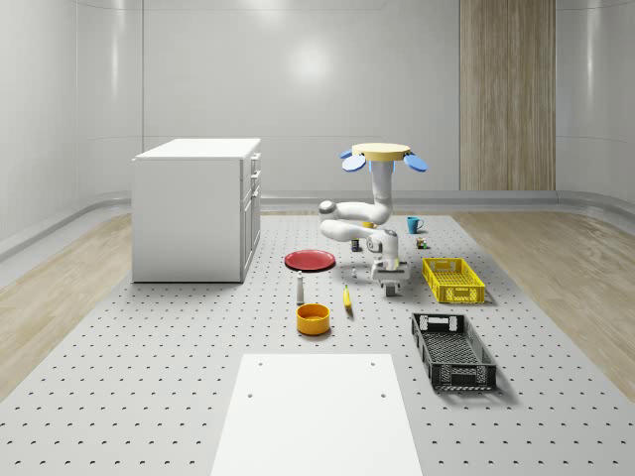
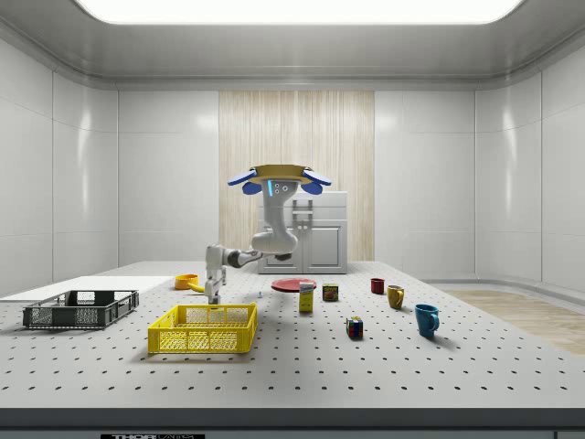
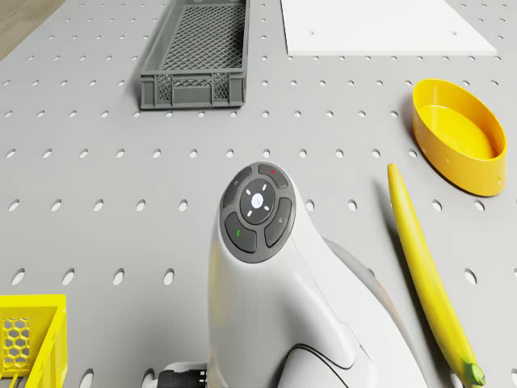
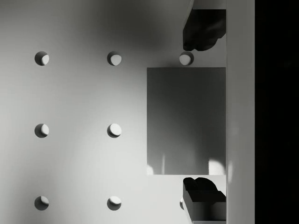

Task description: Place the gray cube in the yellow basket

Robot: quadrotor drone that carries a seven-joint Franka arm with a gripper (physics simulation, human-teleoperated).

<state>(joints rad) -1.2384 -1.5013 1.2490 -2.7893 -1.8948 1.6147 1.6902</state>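
So the drone [image 1: 383, 154] hovers over the counter [image 1: 149, 377] mid-frame in the whole-scene view. Its gripper [image 4: 203, 112] is spread around the gray cube [image 4: 186, 121], which sits on the counter just left of the yellow basket [image 1: 453, 279].

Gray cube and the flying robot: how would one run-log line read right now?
drone: hovering by yellow basket | gripper: open, straddling gray cube | cube: on table

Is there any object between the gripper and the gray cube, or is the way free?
Nothing visible does. In the wrist view the gray cube lies on the table directly between the two open fingertips, with no object in between.
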